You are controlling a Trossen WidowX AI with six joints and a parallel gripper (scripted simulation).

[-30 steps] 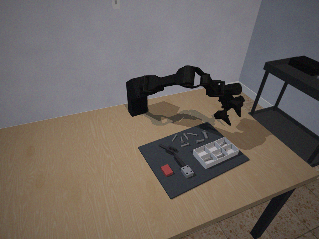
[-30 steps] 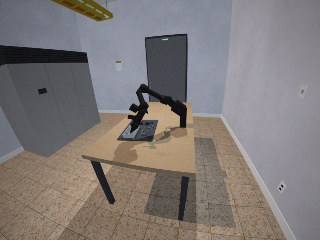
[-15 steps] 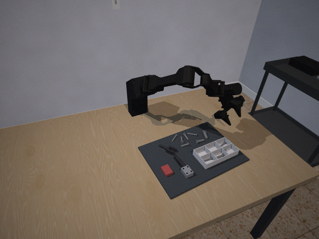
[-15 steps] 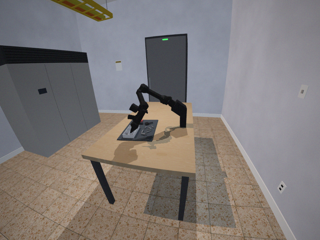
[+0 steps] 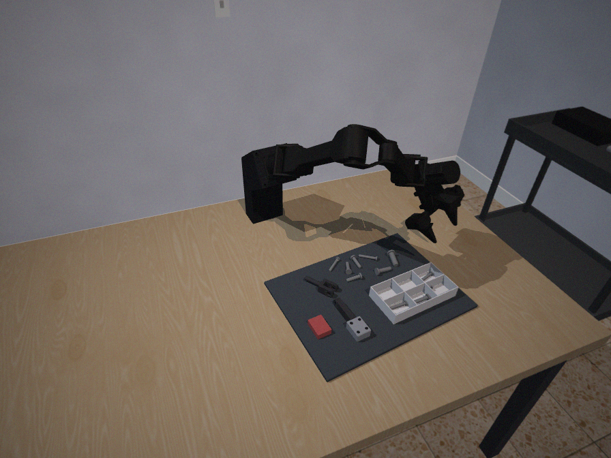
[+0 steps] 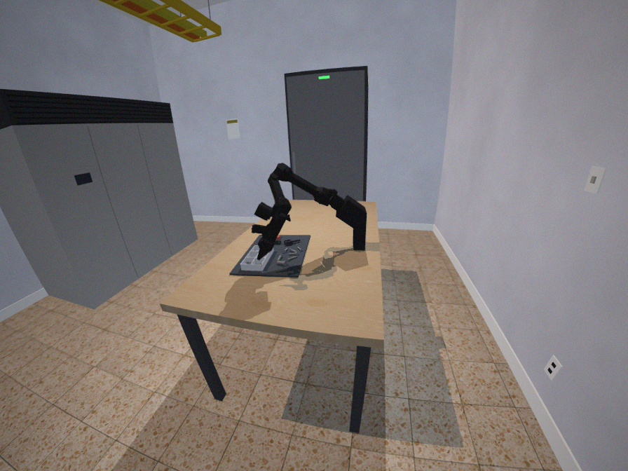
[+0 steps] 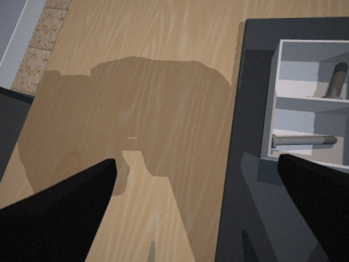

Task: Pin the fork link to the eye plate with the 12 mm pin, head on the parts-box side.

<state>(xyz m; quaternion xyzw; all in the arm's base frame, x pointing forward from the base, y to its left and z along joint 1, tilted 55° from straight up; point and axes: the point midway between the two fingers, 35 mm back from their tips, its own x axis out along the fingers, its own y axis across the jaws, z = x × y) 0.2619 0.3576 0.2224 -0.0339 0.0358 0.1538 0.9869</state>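
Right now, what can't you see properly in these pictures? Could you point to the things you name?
- Pin sizes: too small in the top view to tell which loose grey metal pin [image 5: 355,261] is 12 mm.
- White plastic parts box [image 5: 401,317] [image 6: 251,267] [image 7: 269,129]: cut off by the wrist view's right edge.
- Red block [image 6: 277,237] [image 5: 319,326]: only a tiny patch beside the gripper in the exterior view.

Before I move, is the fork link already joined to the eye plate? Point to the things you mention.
No, the dark two-pronged fork link [image 5: 321,285] lies apart from the dark eye plate bar [image 5: 344,309].
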